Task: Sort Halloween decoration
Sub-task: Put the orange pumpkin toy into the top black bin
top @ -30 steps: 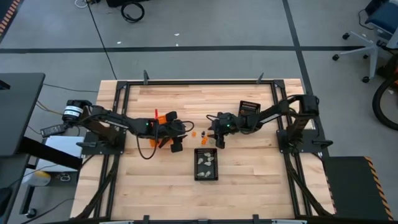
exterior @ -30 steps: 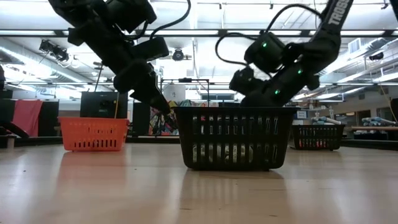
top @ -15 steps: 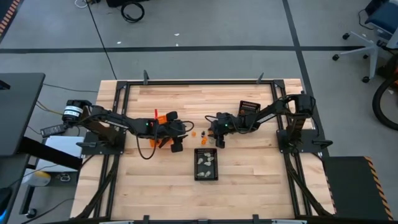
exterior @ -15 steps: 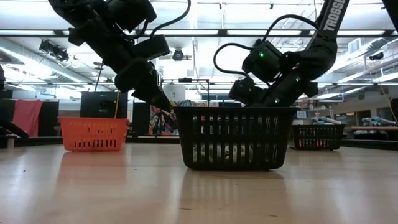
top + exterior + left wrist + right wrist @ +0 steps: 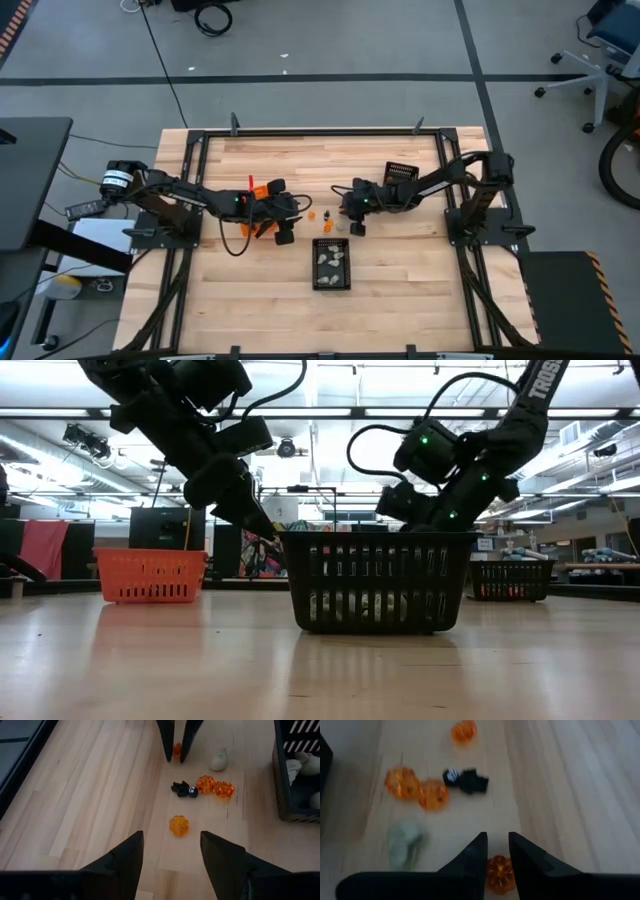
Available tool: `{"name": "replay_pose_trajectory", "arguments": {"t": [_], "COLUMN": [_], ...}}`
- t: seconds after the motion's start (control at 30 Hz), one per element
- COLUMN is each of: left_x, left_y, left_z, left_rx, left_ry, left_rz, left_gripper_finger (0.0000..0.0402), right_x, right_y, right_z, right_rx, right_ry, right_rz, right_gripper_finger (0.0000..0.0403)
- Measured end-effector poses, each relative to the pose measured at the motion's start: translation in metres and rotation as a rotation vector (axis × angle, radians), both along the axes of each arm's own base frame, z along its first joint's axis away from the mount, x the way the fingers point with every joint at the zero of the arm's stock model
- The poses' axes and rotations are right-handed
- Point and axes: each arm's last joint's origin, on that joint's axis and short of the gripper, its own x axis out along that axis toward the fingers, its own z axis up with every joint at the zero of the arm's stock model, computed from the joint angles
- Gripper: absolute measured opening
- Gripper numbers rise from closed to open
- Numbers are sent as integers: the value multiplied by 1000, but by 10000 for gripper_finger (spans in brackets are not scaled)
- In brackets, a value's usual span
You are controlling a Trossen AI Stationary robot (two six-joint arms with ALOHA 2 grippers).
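Right gripper is down at the table among the loose pieces, jaws narrowed around an orange pumpkin. The fingers sit just beside it on both sides; a firm pinch cannot be confirmed from the right wrist view, and the pumpkin looks to be resting on the wood. In the left wrist view the same two fingers bracket that pumpkin from above, which fits a top-down pick.

Left gripper is held low over the table with jaws wide and nothing between them, pointed at a second loose pumpkin. Judged as a waiting pose, lined up for its own pick without crowding the other arm.

Remaining pieces are clustered between the two grippers: a black spider-like piece, a touching pair of orange pumpkins, and a pale piece just beside the black mesh bin. Pale pieces are already lying in that bin, so it is taken as the pale-colour bin.

In the overhead view that bin sits just in front of the cluster, the orange bin is on the left arm's side and a second black bin is on the right arm's side. Short carry distances seem to be the reason for the layout.

Sorting is judged partway done, with the orange and black pieces not yet binned.
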Motion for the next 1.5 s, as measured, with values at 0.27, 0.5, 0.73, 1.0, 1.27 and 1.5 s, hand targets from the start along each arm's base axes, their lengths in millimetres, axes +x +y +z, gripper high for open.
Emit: {"name": "replay_pose_trajectory", "arguments": {"t": [0.27, 0.5, 0.73, 1.0, 1.27, 1.5], "left_x": [0, 0, 0, 2, 2, 2], "left_y": [0, 0, 2, 2, 2, 2], "left_z": [0, 0, 1, 3, 3, 3], "left_rx": [0, 14, 18, 21, 22, 22], "left_ry": [0, 5, 2, -30, -28, -28], "left_rz": [0, -12, -10, -12, -12, -12], "left_gripper_finger": [204, 204, 204, 204, 204, 204], "right_x": [-13, -22, -31, -30, -29, -23], "right_y": [0, 2, 6, 9, 9, 9], "right_z": [29, 39, 32, 29, 18, 4], "right_rx": [-44, 23, 81, 98, 118, 123], "right_ry": [16, 36, 147, 163, 196, 215], "right_rz": [-42, -74, -100, -106, -97, -93], "right_gripper_finger": [81, 83, 126, 171, 182, 173]}}
